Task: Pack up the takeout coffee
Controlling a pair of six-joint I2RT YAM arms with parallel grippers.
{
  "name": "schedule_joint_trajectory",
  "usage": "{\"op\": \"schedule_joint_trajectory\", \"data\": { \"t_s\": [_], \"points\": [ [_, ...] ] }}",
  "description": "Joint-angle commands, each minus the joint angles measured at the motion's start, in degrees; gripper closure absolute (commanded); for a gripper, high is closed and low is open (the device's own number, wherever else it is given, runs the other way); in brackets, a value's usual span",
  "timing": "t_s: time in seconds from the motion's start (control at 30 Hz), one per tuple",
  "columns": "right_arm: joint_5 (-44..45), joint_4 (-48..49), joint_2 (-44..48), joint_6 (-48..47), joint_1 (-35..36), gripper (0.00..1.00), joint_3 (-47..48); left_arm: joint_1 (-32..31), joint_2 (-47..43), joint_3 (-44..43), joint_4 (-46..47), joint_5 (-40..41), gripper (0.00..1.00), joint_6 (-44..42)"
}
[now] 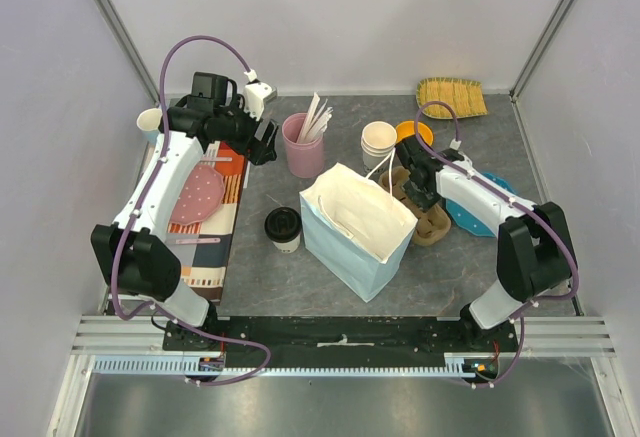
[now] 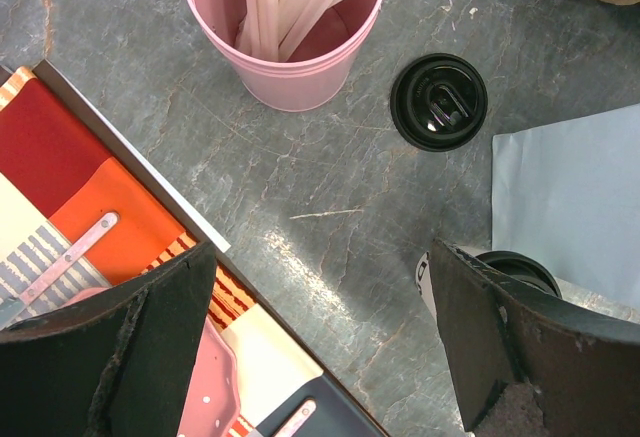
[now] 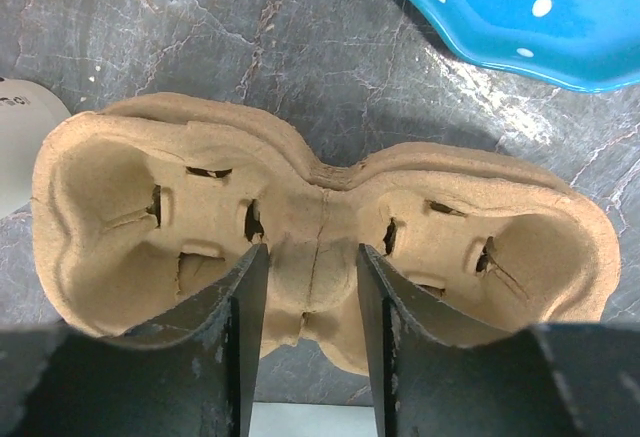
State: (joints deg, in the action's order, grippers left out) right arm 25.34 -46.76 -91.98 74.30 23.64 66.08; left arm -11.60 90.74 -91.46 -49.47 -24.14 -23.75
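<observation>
Coffee (image 1: 283,228): small white paper cup, upright on the table (image 1: 460,267). It has a round black plastic lid, glossy, w/ a raised rim. In the left wrist view the lid (image 2: 439,101) is at the lower right, partly hidden behind the right finger of the L pincer (image 2: 320,347).

L pincer: wide open, holds nothing. Its black fingers (image 2: 150,347) look rough and matte. Straight ahead of it is a pink cup (image 2: 285,32), smooth and ribbed near the rim, w/ flat pale sticks inside. Under its left finger lies a tray (image 2: 60,157) w/ red, orange and cream stripes. To its right is the bag (image 2: 570,197), pale blue paper, open at top, just beside the coffee.

R pincer (image 3: 310,317): open by a narrow gap. Its fingers (image 3: 225,327) stand on both sides of the middle ridge of the carrier (image 3: 320,207); cannot tell if they touch it. Carrier is tan moulded pulp, fibrous, w/ two round wells. Ahead and right of this pincer is a plate (image 3: 520,7), glossy blue w/ a wavy rim and white dots. Table is grey w/ marble-like veins.
</observation>
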Motion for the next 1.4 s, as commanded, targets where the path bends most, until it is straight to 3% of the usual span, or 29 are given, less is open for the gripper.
{"op": "schedule_joint_trajectory", "data": {
  "t_s": [0.0, 0.57, 0.67, 0.73, 0.8, 1.17, 1.37],
  "points": [
    [0.7, 1.5, 0.3, 0.7, 0.2, 0.55, 0.5, 0.3, -0.6, -0.8, 0.2, -0.6, 0.07, -2.3],
    [0.1, 1.5, 3.7, 0.2, 0.1, 0.68, 0.7, 0.2, -0.5, -1.0, 0.3, -0.7, 0.07, -2.3],
    [-0.2, 1.2, 4.0, 0.1, 0.1, 0.54, 0.4, 0.2, -0.5, -0.9, 0.2, -0.6, 0.07, -2.4],
    [-1.0, 1.3, 4.0, 0.4, 0.1, 0.37, -0.2, 0.2, -0.5, -0.9, 0.2, -0.6, 0.07, -2.6],
    [-1.9, 1.7, 3.8, 0.4, 0.2, 0.32, -0.8, 0.2, -0.5, -0.7, 0.3, -0.7, 0.07, -2.5],
    [-3.4, 6.5, -0.1, 0.6, 0.1, 0.33, -2.0, 0.2, -0.7, 0.0, 0.3, -0.5, 0.07, -2.7],
    [-3.5, 6.4, 0.3, 0.8, 0.1, 0.5, -3.0, 0.2, -0.7, -0.1, 0.3, -0.3, 0.07, -3.0]
  ]
}}
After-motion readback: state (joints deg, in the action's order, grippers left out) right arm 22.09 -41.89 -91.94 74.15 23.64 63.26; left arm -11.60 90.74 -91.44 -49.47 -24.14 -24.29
